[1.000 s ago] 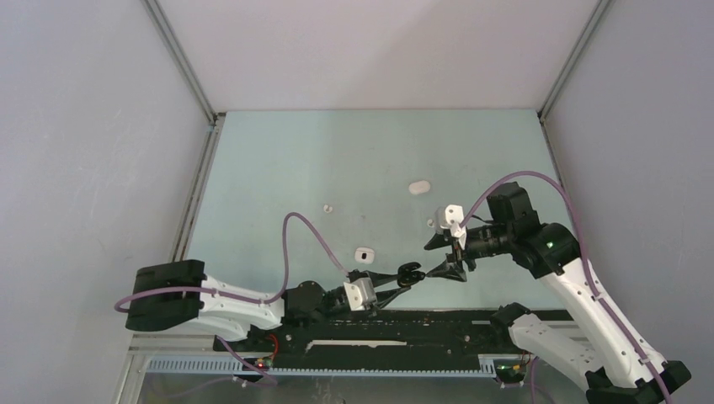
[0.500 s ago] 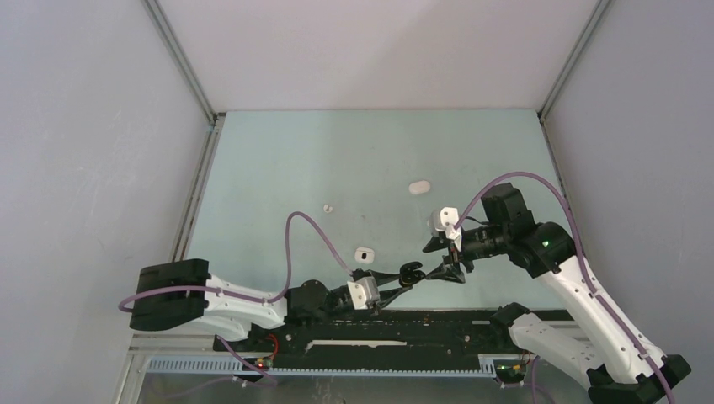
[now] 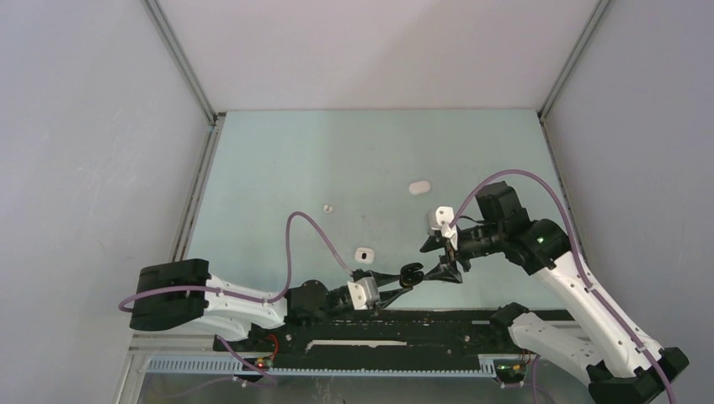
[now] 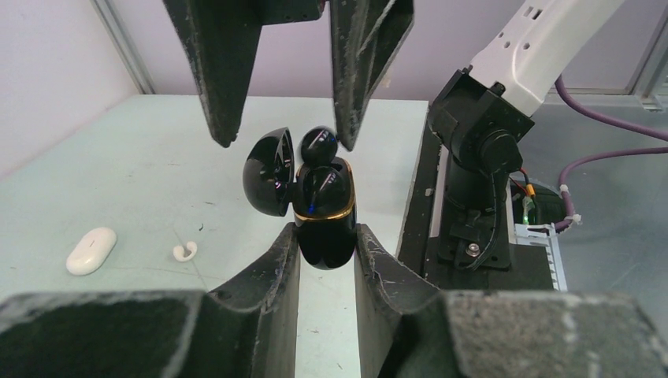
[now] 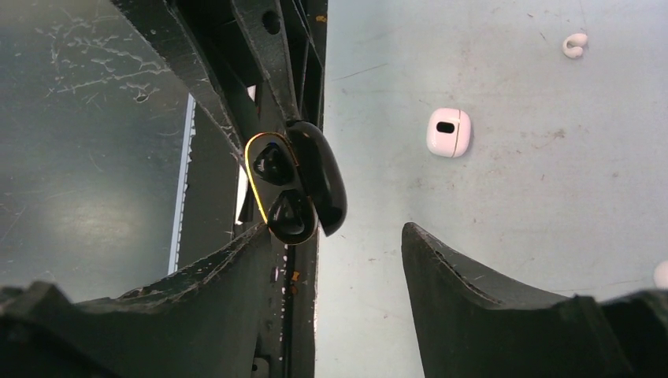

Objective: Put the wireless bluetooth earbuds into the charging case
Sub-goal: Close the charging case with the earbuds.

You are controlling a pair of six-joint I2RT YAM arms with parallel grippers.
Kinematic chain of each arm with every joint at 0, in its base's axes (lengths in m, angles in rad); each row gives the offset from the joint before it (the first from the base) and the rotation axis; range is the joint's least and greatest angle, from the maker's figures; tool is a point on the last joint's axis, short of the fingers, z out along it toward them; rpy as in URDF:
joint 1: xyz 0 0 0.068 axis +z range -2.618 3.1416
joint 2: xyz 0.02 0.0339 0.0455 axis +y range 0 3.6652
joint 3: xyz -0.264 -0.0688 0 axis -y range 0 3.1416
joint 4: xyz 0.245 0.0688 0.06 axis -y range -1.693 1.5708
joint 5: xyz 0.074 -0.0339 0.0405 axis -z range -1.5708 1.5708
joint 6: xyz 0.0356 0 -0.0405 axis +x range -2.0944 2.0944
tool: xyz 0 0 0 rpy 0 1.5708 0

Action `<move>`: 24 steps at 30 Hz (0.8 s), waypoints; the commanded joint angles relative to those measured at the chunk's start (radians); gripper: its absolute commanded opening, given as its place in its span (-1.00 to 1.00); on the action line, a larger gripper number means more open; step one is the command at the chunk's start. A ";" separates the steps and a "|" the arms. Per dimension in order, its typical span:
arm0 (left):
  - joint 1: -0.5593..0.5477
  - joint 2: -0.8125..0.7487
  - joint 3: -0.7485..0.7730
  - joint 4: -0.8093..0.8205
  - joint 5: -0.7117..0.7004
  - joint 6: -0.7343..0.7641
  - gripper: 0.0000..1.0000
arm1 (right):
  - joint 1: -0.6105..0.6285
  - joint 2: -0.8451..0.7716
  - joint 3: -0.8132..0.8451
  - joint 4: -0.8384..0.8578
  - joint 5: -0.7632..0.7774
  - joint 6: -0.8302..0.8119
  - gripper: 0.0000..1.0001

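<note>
My left gripper (image 3: 408,276) is shut on a black charging case with a gold rim (image 3: 412,271) and holds it above the table's near edge with its lid open. In the left wrist view (image 4: 324,236) the case (image 4: 323,216) stands upright between the fingers. One black earbud (image 4: 319,187) sits in it and a second (image 4: 319,146) shows just above. My right gripper (image 3: 444,266) is open and empty, right next to the case. In the right wrist view (image 5: 337,228) the case (image 5: 311,185) is by the left fingertip, with both black earbuds (image 5: 287,213) in its wells.
A closed white case (image 3: 418,187) lies mid-table and also shows in the left wrist view (image 4: 90,250). A white case with a dark slot (image 3: 364,254) lies left of the grippers. A loose white earbud (image 3: 327,208) lies further left. The black base rail (image 3: 421,324) runs along the near edge.
My right arm has shifted slightly left, toward the held case. My left gripper has stayed in place with the case.
</note>
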 commanded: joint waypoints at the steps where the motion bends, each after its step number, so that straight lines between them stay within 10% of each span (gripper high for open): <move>1: -0.001 -0.001 0.028 0.049 0.029 -0.013 -0.99 | 0.007 0.019 0.002 0.062 0.003 0.027 0.29; 24: 0.005 0.013 0.031 0.057 0.024 -0.050 -0.99 | 0.025 0.005 -0.008 -0.051 -0.117 -0.092 0.52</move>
